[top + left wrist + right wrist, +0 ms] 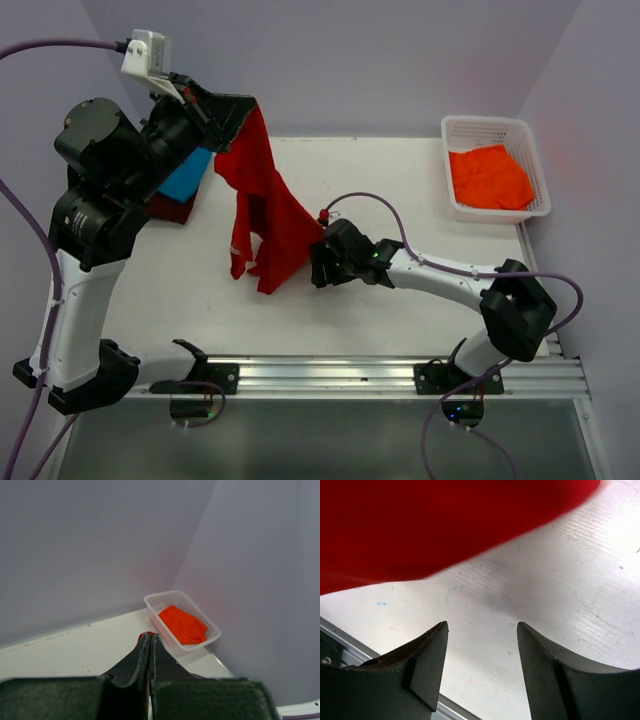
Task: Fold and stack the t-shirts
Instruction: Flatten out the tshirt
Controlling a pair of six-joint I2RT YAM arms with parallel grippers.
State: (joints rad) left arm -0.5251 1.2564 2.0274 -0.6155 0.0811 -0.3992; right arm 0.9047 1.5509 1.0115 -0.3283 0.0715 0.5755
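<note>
A bright red t-shirt (265, 205) hangs in the air from my left gripper (243, 108), which is raised high and shut on the shirt's top edge. In the left wrist view the left gripper (150, 635) is pressed shut, and a sliver of red cloth (145, 633) shows at the tips. The shirt's lower end hangs free above the table. My right gripper (315, 263) is low over the table beside that lower end, open and holding nothing. In the right wrist view the red cloth (445, 525) fills the top, beyond the open right gripper (482, 630).
A teal blue t-shirt (188, 175) lies folded on a dark maroon one (170, 209) at the table's left, behind the left arm. A white lattice basket (482, 127) at the back right holds an orange t-shirt (488, 177). The metal rail (330, 372) runs along the near edge.
</note>
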